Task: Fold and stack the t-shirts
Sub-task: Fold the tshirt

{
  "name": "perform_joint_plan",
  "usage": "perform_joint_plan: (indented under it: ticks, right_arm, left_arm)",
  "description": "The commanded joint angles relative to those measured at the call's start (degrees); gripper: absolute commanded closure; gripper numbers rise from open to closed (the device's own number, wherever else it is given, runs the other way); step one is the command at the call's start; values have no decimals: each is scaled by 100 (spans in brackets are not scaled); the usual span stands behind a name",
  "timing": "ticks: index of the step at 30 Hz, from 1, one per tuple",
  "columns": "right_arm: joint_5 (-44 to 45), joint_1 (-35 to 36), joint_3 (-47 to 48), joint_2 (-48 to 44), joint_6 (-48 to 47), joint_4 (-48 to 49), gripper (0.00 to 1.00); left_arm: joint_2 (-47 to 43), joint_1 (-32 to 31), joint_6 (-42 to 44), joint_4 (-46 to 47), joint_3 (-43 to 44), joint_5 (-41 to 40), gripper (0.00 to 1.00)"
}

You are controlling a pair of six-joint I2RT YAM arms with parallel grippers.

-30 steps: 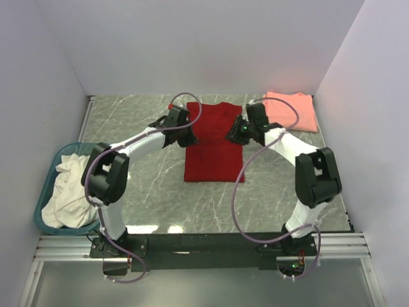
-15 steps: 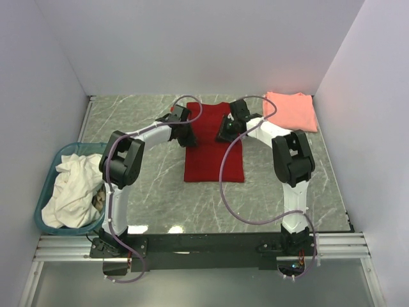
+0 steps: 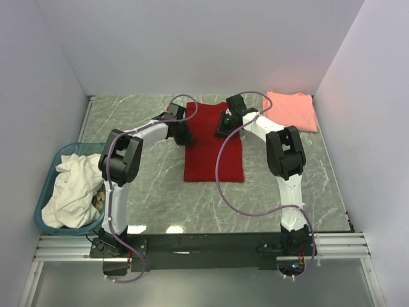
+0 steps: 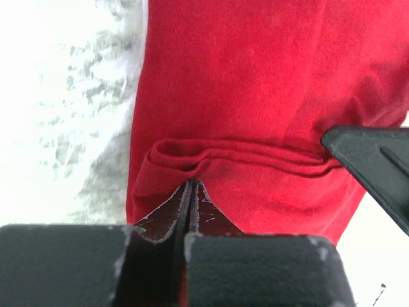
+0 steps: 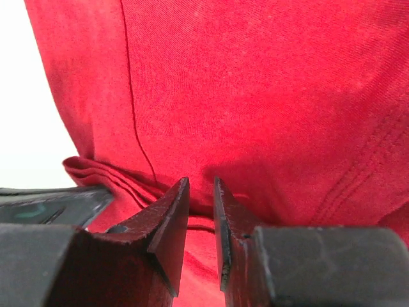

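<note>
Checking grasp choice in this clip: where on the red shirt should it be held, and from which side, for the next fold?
Grip the raised fold across the middle of the red t-shirt, one side edge per tool, coming from above. It lies flat as a long strip running away from the bases, so it can be doubled over at the middle. The left tool looks pinched shut on a raised fold there; the right tool stands slightly open.

The overhead view is evenly lit and sharp, with soft glare patches on the glossy grey marble-patterned table (image 3: pixel 160 227) near its front edge. The right wrist view overexposes the background to featureless white, while the deep red cotton t-shirt (image 5: pixel 255 96) stays detailed. The nearest black gripper housings are blurred.
</note>
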Motion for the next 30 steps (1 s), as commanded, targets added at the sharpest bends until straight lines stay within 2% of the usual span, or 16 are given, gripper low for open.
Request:
perform_joint_plan:
  ticks: [1, 3, 7, 11, 13, 15, 18, 23, 30]
  right_arm:
    - [61, -61, 314, -71, -229, -88, 71]
    - [70, -87, 516, -159, -414, -333, 69]
    - [149, -201, 921, -484, -520, -642, 65]
    - [106, -236, 536, -1229, -432, -616, 63]
    - [-17, -228, -207, -1773, -231, -415, 63]
    - [-298, -175, -1233, -2188, -72, 155, 63]
    - [-518, -9, -2422, -2847, 192, 824, 63]
    - [-703, 133, -3682, -3393, 464, 1536, 64]
    - [-677, 142, -5149, -3692, 447, 1977, 64]
  left_arm:
    - [-610, 4, 166, 61, -85, 61, 95]
    - [-873, 4, 166, 166, -147, 175, 91]
    - [-1330, -14, -18, 447, -559, 526, 89]
    - [-1840, -119, -212, 615, -1061, 606, 89]
    - [-1999, -216, -361, 737, -1402, 614, 92]
    - [-2166, -329, -510, 860, -1745, 588, 99]
    - [-2324, -514, -651, 1045, -2185, 580, 99]
    - [-2474, -743, -783, 1309, -2757, 298, 99]
    - [-2588, -849, -933, 1731, -3697, 201, 99]
